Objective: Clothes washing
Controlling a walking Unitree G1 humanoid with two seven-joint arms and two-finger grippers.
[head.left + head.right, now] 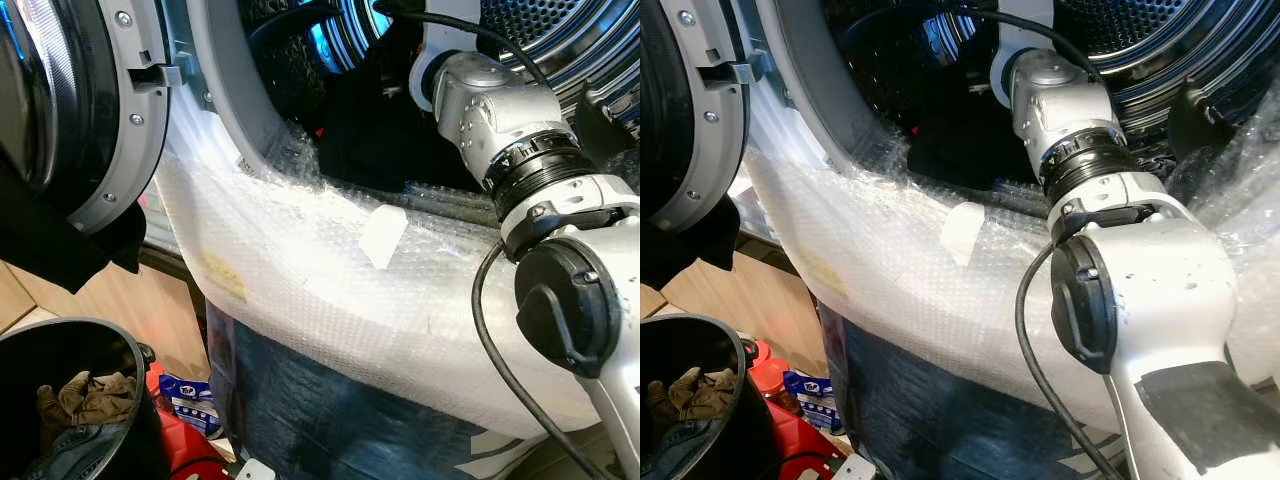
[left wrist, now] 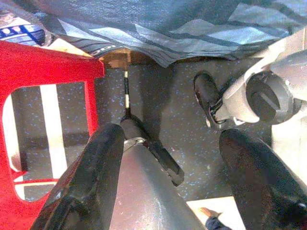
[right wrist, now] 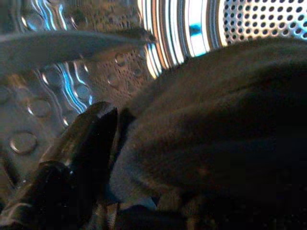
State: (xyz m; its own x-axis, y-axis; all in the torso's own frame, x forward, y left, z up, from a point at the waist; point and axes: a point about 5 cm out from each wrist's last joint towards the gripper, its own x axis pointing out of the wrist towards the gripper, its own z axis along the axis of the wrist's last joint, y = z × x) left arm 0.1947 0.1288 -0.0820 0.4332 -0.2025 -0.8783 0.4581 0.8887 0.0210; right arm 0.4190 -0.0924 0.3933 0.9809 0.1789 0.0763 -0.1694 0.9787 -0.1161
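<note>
Left eye view: a front-loading washing machine (image 1: 330,290) fills the frame, its front wrapped in clear bubble wrap (image 1: 300,270) w/ a white tape patch at centre. The door (image 1: 70,110) hangs open at upper left, grey rim and screws showing. The right arm (image 1: 520,150), silver w/ a black cable, reaches from lower right up into the drum opening at top centre; its gripper is hidden inside. Dark clothes (image 1: 385,140) lie in the drum mouth, just left of the arm. At lower left sits a black basket (image 1: 120,400) holding brownish and bluish garments (image 1: 85,400). Beside it, a red stool (image 1: 185,440) and a blue-and-white packet (image 1: 190,400) on the floor.

Right eye view: same scene, shifted; the arm's big white elbow and black round cap take up the lower right. The perforated drum wall (image 1: 1140,30) shows at top right.

Left wrist view: the left gripper (image 2: 177,187) points down at a speckled dark floor (image 2: 163,110), its two black fingers (image 2: 91,182) spread well apart, holding nothing. The red stool is at left, a blue-grey sheet (image 2: 192,28) across the top, robot parts at right.

Right wrist view: inside the shiny drum. One black finger (image 3: 81,153) of the right gripper sits at lower left, touching a big dark garment (image 3: 216,143) that covers the right and centre. Cannot tell whether the fingers are apart or closed.
</note>
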